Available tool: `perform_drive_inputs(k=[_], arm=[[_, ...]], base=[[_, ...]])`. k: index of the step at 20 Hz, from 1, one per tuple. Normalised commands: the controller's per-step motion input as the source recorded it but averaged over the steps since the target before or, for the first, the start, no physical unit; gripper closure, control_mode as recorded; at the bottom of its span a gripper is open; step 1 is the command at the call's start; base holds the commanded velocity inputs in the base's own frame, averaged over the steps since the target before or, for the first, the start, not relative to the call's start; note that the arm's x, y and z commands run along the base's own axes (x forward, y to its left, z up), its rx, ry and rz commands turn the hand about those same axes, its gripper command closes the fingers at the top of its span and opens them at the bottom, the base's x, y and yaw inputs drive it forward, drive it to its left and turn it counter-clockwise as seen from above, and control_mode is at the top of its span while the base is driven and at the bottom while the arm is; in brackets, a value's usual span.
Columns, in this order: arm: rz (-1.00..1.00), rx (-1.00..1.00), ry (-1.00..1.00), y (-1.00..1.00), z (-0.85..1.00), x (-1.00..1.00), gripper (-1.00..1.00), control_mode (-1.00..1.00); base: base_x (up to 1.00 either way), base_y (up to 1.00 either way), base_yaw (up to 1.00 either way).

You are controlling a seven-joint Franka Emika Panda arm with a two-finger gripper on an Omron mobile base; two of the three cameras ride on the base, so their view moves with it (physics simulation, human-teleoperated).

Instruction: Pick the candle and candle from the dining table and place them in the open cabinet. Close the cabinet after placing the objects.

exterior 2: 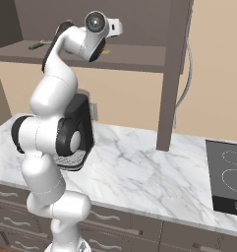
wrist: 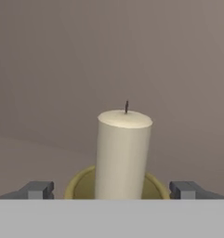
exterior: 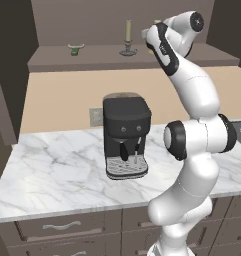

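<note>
An olive-beige candle (exterior: 128, 31) stands upright on its round dark dish on the shelf (exterior: 92, 57) of the open cabinet. Just to its right my arm reaches in over the shelf. In the hand view a paler cream candle (wrist: 122, 153) with a short dark wick stands upright on a yellowish dish (wrist: 81, 186), close in front of the cabinet's grey-brown back wall. My gripper (wrist: 111, 189) is open, with one fingertip (wrist: 36, 189) on each side of the candle and a gap to each. The dining table is out of view.
A small peeler-like tool with a green handle lies on the shelf's left part. A black coffee machine (exterior: 125, 135) stands on the marble counter (exterior: 52, 170) below. The open cabinet door (exterior 2: 171, 74) hangs at the right, and a cooktop (exterior 2: 228, 172) lies beyond it.
</note>
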Motion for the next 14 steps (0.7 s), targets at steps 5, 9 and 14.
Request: perform_drive_inputs(k=[5, 9, 14], arm=[[-0.01, 0.02, -0.01, -0.04, 0.00, -0.03, -1.00, -1.00], [-0.02, 0.00, -0.04, -0.04, 0.00, -0.09, -1.00, -1.00], [-0.01, 0.01, -0.07, -0.01, 0.00, -0.17, -1.00, -1.00]], base=[[0.00, 0.00, 0.00], [0.00, 0.00, 0.00], [0.00, 0.00, 0.00]])
